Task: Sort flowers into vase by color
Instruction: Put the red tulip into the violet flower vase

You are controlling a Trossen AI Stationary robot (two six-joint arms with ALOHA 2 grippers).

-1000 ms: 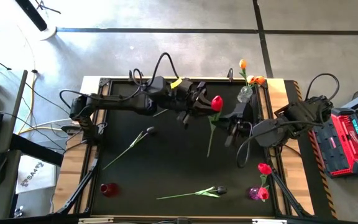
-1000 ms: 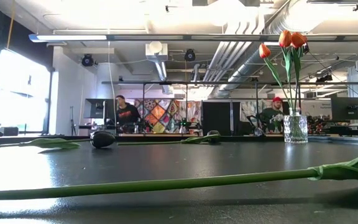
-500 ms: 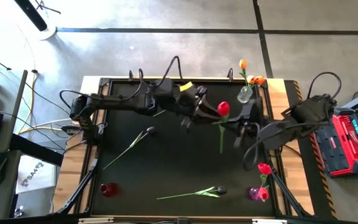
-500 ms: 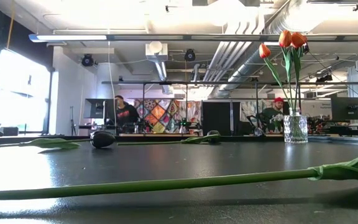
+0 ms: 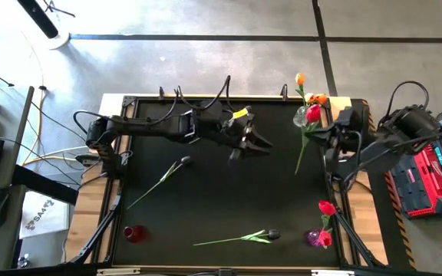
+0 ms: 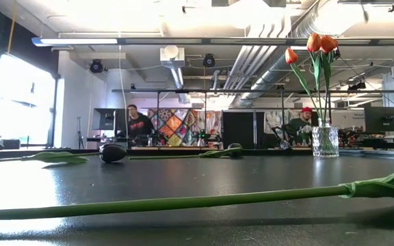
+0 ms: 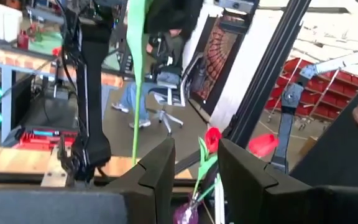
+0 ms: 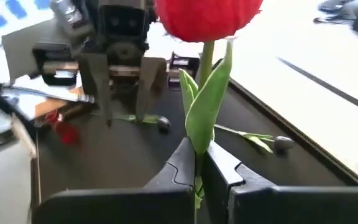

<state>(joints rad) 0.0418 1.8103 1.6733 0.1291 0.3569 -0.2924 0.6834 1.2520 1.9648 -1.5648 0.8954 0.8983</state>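
**Red tulip held by right tool**

My right tool (image 8: 199,163) is clenched on the red tulip (image 5: 312,115) stem, head toward the clear vase (image 5: 303,116) at the desk's (image 5: 206,192) far right corner, stem trailing nearward. My left tool (image 5: 258,144) is released mid-desk.

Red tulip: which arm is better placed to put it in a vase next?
Right. Its claw is shut on the red tulip stem; the left claw is open and empty at mid-table.
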